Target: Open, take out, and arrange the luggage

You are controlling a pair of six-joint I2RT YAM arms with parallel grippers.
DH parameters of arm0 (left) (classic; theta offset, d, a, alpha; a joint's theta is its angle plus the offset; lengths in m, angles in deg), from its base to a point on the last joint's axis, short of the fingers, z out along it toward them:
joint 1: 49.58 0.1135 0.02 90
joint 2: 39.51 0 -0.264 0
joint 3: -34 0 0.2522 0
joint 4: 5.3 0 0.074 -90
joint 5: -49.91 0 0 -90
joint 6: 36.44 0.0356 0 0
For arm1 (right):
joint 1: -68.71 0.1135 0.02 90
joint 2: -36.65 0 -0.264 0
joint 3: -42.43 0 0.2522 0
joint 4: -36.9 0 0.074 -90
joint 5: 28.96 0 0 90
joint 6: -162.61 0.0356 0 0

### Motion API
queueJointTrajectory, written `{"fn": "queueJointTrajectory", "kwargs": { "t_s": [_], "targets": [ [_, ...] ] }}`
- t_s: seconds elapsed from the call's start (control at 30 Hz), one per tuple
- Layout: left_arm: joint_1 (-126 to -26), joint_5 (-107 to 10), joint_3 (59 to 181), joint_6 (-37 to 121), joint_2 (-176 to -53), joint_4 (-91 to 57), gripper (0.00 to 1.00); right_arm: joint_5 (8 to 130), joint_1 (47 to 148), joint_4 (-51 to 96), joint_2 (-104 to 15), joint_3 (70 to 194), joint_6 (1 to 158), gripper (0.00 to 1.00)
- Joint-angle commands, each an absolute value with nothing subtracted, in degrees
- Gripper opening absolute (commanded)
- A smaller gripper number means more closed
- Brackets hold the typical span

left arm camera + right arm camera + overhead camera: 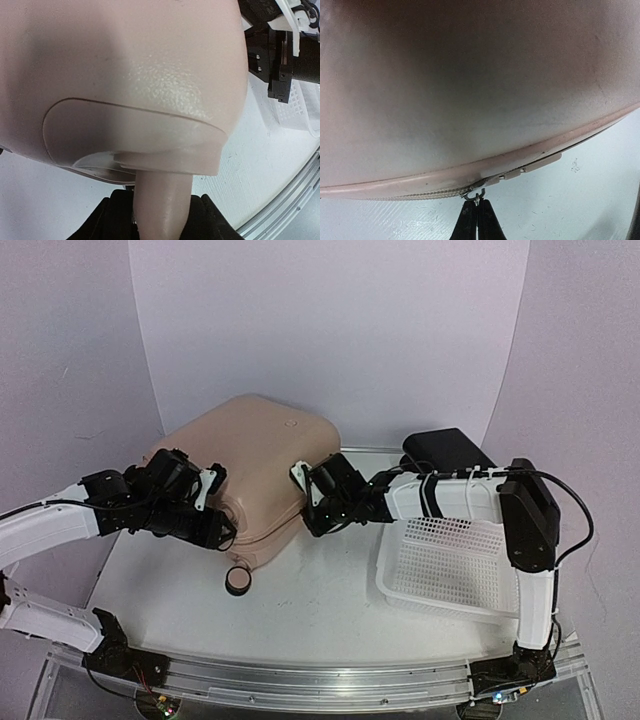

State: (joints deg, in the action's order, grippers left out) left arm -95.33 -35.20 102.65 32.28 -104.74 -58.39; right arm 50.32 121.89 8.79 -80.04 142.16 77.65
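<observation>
The luggage (262,450), a pale pink hard-shell suitcase, lies flat on the table left of centre. One black wheel (238,581) points toward me. My left gripper (220,530) is at its near left corner. In the left wrist view, the pink wheel mount (162,197) runs down from the shell (140,75) between my black fingers, which press it on both sides. My right gripper (308,518) is at the case's right edge. Its fingertips (479,202) are pinched on the small metal zipper pull (478,194) at the seam under the shell (470,90). The zip teeth run off to the left.
A white perforated basket (450,560) sits at the right under the right arm, with a black box (450,448) behind it. In the left wrist view, the right arm's black wrist (280,65) shows beside the case. An aluminium rail (320,680) lines the near table edge.
</observation>
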Motion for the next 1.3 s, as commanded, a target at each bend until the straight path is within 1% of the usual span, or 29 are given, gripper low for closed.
{"fn": "queueJointTrajectory", "kwargs": {
  "t_s": [0.0, 0.1, 0.17, 0.3, 0.4, 0.53, 0.7, 0.87, 0.93, 1.03, 1.17, 1.2, 1.23, 1.27],
  "targets": [
    [-93.3, -21.5, 102.1, 26.8, -99.7, -62.7, 0.28, 42.3, 120.9, 1.9, -74.6, 140.4, 74.0, 0.00],
    [-93.3, -21.3, 101.6, 26.6, -99.8, -63.8, 0.17, 45.7, 118.9, 2.6, -73.8, 139.4, 73.1, 0.00],
    [-93.3, -21.3, 101.3, 26.2, -100.5, -64.6, 0.12, 49.7, 117.1, 4.0, -72.6, 137.7, 71.4, 0.00],
    [-93.3, -22.0, 100.3, 25.3, -100.9, -65.5, 0.07, 52.2, 113.5, 10.8, -69.5, 131.8, 68.9, 0.00],
    [-93.3, -22.3, 99.1, 24.7, -99.9, -66.0, 0.04, 56.2, 109.3, 20.3, -68.0, 126.4, 69.9, 0.00],
    [-93.3, -23.7, 98.1, 24.1, -98.6, -66.5, 0.01, 56.4, 106.2, 28.2, -70.0, 124.6, 70.6, 0.00],
    [-93.3, -24.6, 97.4, 23.7, -97.1, -67.6, 0.00, 52.7, 103.6, 35.2, -73.3, 125.1, 70.1, 0.00],
    [-93.3, -24.9, 96.3, 23.7, -95.2, -68.3, 0.00, 56.0, 98.3, 37.2, -77.0, 128.7, 67.9, 0.00],
    [-93.3, -25.0, 95.8, 23.9, -94.8, -68.4, 0.00, 61.8, 95.4, 37.2, -79.7, 131.6, 65.5, 0.00],
    [-93.3, -25.4, 95.1, 24.1, -94.6, -68.5, 0.00, 67.2, 91.7, 37.3, -84.1, 136.7, 63.4, 0.00],
    [-93.3, -27.2, 94.5, 24.7, -95.4, -68.5, 0.00, 78.2, 88.6, 37.5, -91.0, 146.5, 63.7, 0.00],
    [-93.3, -28.3, 94.5, 24.9, -95.8, -68.4, 0.01, 80.6, 88.3, 37.5, -92.8, 149.1, 64.0, 0.00],
    [-93.3, -30.0, 94.7, 25.4, -96.3, -68.4, 0.07, 83.2, 88.3, 37.6, -94.4, 151.0, 63.4, 0.00],
    [-93.3, -32.0, 95.2, 25.9, -96.8, -68.5, 0.28, 86.1, 88.3, 38.0, -95.6, 152.4, 62.7, 0.00]
  ]
}}
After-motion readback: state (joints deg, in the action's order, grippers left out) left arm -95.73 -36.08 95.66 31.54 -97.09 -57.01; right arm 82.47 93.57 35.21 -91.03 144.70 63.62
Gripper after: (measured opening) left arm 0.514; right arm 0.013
